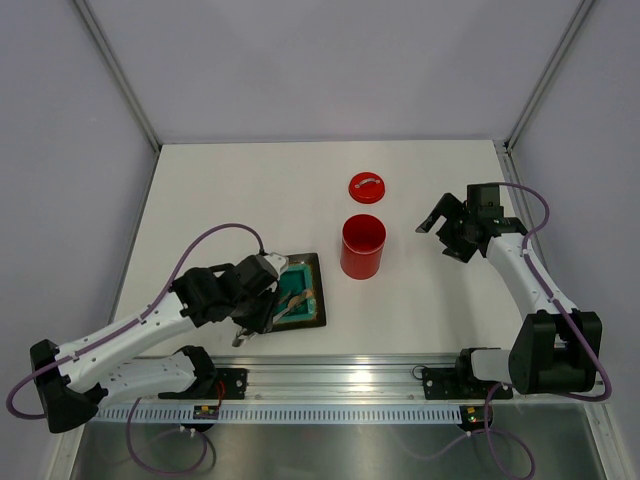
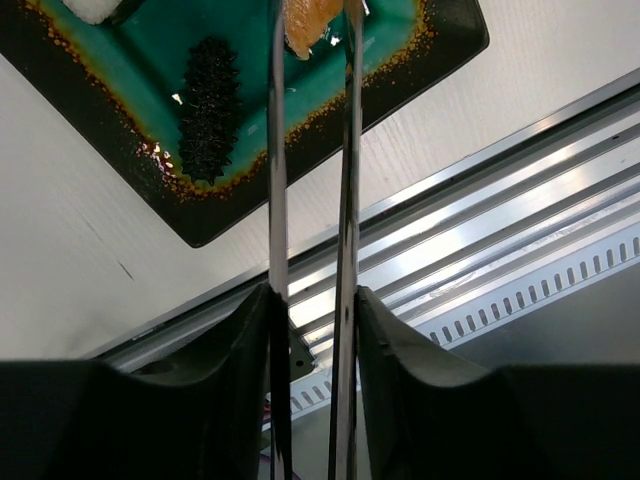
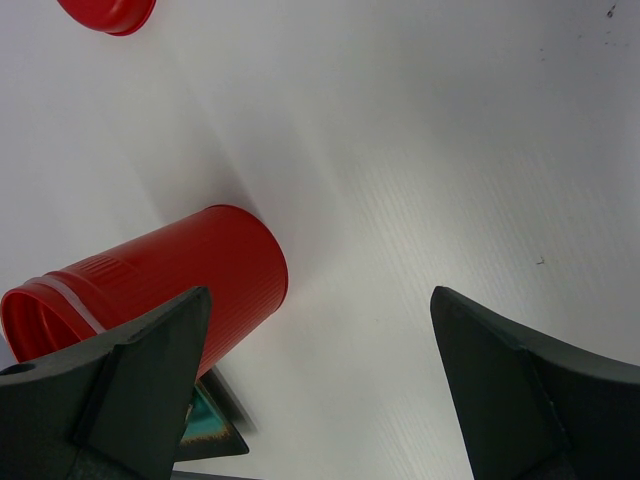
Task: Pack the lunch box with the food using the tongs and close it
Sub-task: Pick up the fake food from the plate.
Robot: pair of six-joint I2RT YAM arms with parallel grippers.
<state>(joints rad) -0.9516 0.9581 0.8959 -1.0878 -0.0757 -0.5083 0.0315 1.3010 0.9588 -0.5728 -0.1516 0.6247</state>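
- Tongs point(image 2: 277, 180) sat clenched in your left gripper point(image 2: 312, 300), arms straddling the orange piece point(image 2: 308, 25) on the plate point(image 2: 450, 40).
- Lunch box point(image 1: 362, 246) stood open nearby; your right gripper point(image 3: 320, 300) hung spread, empty.
- You needed a gentle, even squeeze.

White table point(image 1: 420, 300), plain grey walls point(image 1: 330, 60) all round, metal corner posts point(image 1: 115, 68), aluminium rail point(image 1: 340, 375) along near edge, soft even light.

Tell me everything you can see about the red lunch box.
The lunch box is a red cylinder, plastic by its look, with finely ribbed walls and a pale band under the rim. It stands upright and open on the table, right of the plate. Its lid, with a small metal handle, lies apart beyond it. Nothing but the table touches it.
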